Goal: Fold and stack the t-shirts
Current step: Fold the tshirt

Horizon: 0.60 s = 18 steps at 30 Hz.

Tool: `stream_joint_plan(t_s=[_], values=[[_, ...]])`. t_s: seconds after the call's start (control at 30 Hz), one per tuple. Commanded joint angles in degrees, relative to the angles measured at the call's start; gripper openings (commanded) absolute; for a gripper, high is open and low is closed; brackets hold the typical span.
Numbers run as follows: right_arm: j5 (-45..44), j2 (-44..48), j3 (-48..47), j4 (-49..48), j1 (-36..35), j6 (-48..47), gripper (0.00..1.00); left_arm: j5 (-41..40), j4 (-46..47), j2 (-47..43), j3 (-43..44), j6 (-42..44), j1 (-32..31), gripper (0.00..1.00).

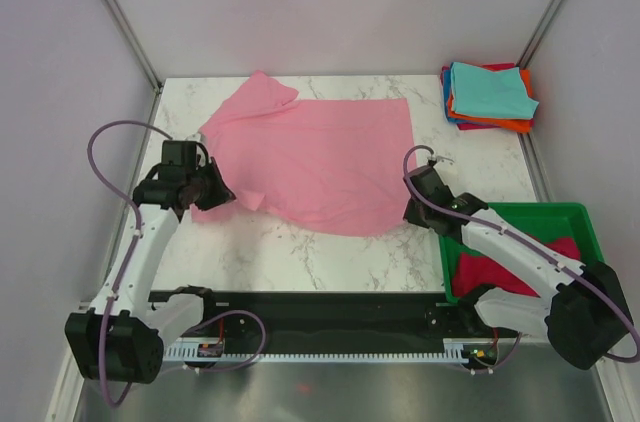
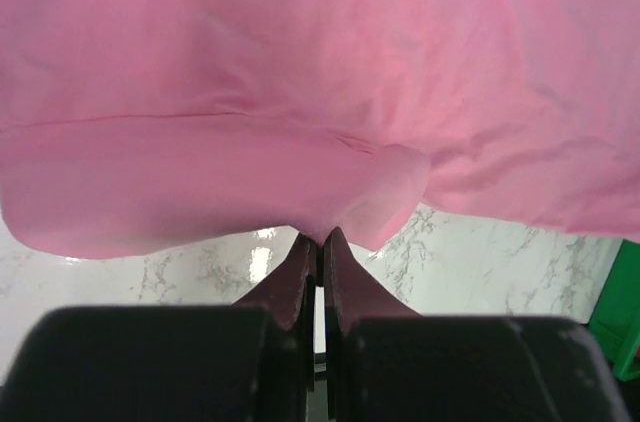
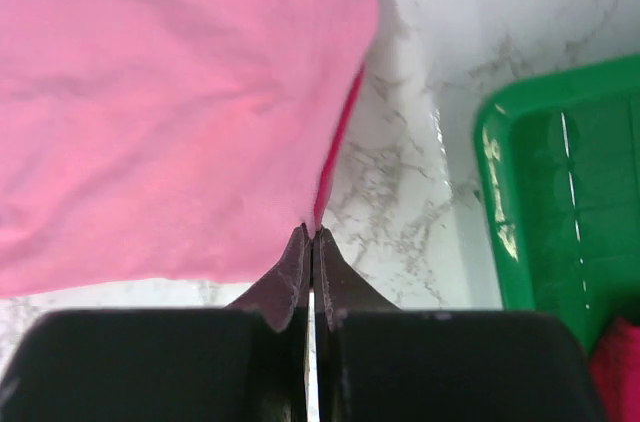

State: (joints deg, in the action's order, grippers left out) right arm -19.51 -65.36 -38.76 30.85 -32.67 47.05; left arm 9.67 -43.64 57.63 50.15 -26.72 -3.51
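Pink t-shirt on counter — left hand pinched tight on near edge toward the left, right hand likewise, seemingly on near-right corner.

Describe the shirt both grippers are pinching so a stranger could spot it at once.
On the white marble table, the pink shirt lies spread open across the middle, with the left gripper pinching its near edge toward the left and the right gripper its right edge. Unlike it, the folded stack sits in the far right corner and a red shirt lies bunched in the green bin.
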Motion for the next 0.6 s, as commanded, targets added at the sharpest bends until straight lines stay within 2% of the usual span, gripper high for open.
stream_joint_plan(t_s=[0.0, 0.2, 0.37, 0.57], values=[[-0.97, -0.81, -6.14, 1.67, 0.41, -3.79, 0.00, -1.22, -3.73, 5.10, 7.05, 8.87, -0.01, 0.02], [-0.36, -6.61, -11.86, 0.53, 4.09, -8.45, 0.00, -0.97, -3.56, 12.93, 14.96, 10.37, -0.01, 0.02], [2.89, -12.24, -16.24, -1.49, 9.98, -11.97, 0.00, -0.71, -4.61, 20.50, 23.40, 12.65, -0.01, 0.02], [4.82, -19.97, -22.66, -3.16, 13.77, -14.97, 0.00, -5.27, -7.25, 31.48, 32.11, 14.76, -0.01, 0.02]])
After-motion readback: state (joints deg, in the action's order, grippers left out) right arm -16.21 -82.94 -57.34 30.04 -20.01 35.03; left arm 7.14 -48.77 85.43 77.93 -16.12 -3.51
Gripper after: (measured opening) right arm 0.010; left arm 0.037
